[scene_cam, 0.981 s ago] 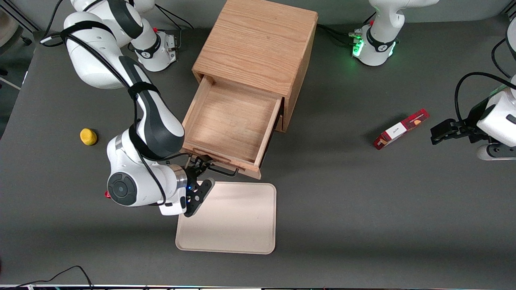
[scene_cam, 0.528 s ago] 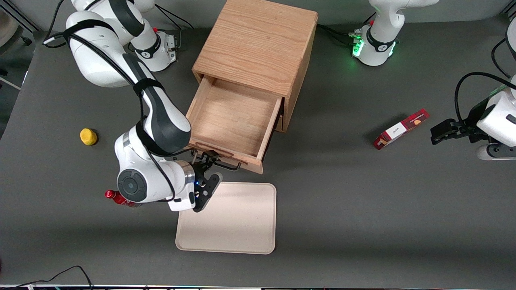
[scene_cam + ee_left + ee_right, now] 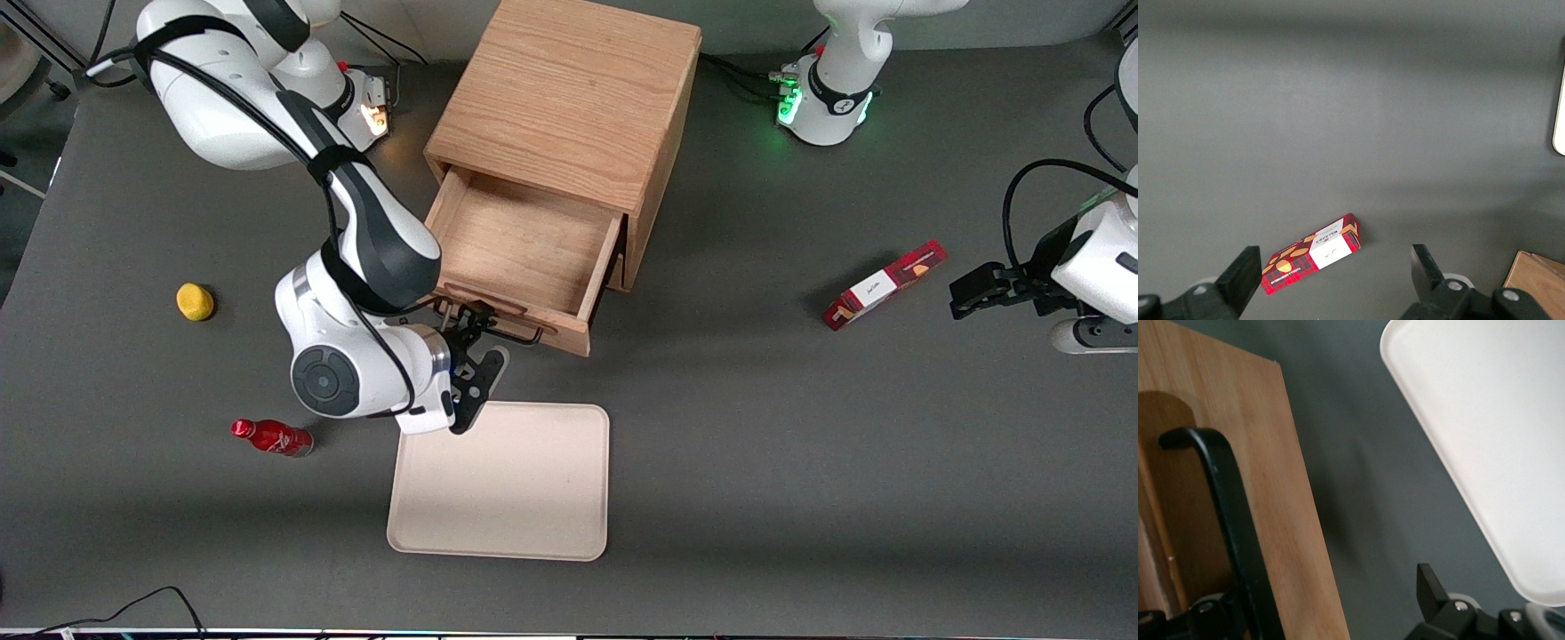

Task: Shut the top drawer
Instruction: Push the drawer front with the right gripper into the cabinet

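The oak cabinet [image 3: 569, 98] stands at the middle of the table. Its top drawer [image 3: 524, 249] sticks out part way toward the front camera, an empty light wooden box. A black wire handle [image 3: 514, 334] runs under the drawer's lip. My right gripper [image 3: 481, 342] is open at the drawer front, one finger against the handle, the other nearer the camera above the tray's edge. The right wrist view shows the drawer front [image 3: 1281, 493] and the handle [image 3: 1231, 500] close up between the spread fingers [image 3: 1426, 583]. The lower drawer is hidden.
A cream tray [image 3: 533, 498] lies just in front of the drawer, nearer the camera, also seen as tray [image 3: 1485, 433]. A red bottle [image 3: 271, 437] and a yellow object [image 3: 195, 301] lie toward the working arm's end. A red box [image 3: 885, 284] lies toward the parked arm's end.
The top drawer has slid farther into the cabinet, with my gripper travelling along at its front. The arm's move uncovered the red bottle.
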`<state>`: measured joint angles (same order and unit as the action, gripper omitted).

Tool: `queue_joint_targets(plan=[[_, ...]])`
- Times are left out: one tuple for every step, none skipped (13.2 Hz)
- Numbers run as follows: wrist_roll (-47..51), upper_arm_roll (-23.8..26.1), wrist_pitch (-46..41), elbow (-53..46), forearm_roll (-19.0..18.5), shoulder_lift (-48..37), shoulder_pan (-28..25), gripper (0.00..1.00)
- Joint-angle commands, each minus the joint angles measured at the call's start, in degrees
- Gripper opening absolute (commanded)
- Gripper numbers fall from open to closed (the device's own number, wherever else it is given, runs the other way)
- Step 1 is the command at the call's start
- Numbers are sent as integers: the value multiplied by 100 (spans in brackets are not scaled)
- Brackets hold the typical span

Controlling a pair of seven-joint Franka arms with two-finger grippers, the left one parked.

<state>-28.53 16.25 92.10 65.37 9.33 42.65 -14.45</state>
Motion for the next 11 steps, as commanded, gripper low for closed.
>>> queue_joint_targets(plan=[[102, 123, 351, 1046, -72, -642, 65, 100], [102, 132, 422, 1222, -63, -748, 74, 100], [102, 141, 466, 1380, -63, -845, 65, 100], [102, 150, 553, 1556, -45, -941, 57, 100], [102, 237, 641, 1723, -36, -1029, 74, 100], [102, 264, 712, 1873, -28, -1126, 74, 100], [111, 273, 721, 1944, -1, -1188, 74, 100], [111, 273, 713, 2005, -1, -1258, 74, 100], [111, 317, 721, 2076, 7, -1302, 74, 100], [111, 369, 721, 2102, 8, -1329, 83, 100], [111, 387, 721, 2137, 8, -1338, 83, 100]])
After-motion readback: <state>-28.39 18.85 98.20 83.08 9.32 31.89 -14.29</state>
